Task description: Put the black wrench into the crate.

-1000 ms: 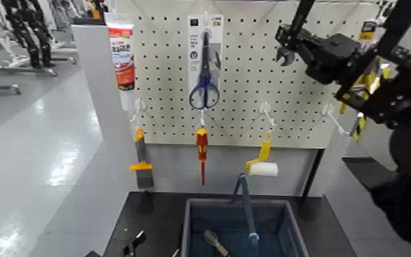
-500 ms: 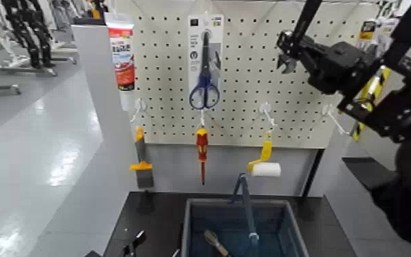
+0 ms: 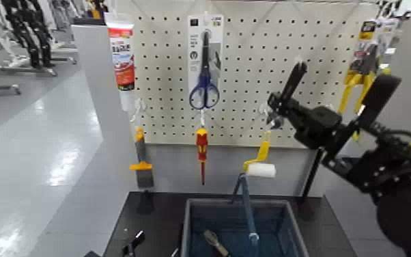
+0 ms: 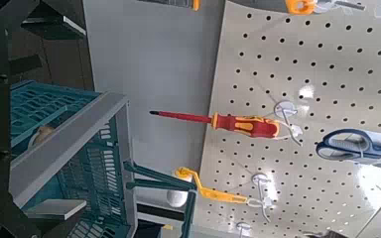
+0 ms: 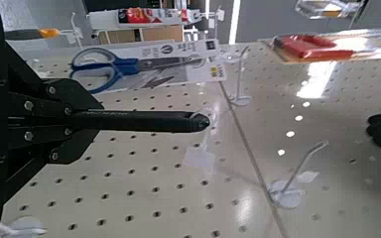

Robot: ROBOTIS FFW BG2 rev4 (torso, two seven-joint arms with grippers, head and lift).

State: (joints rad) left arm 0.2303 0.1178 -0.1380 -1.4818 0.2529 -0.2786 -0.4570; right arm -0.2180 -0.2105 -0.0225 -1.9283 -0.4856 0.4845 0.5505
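The right end effector point(image 3: 279, 113) is pinching the wrench point(image 3: 274, 122), at 1 o'clock from the crate point(image 3: 288, 225); the left arm point(image 3: 134, 242) is resting at 9 o'clock.

A dark table point(image 3: 157, 212) carries the blue-grey crate point(image 3: 239, 202).
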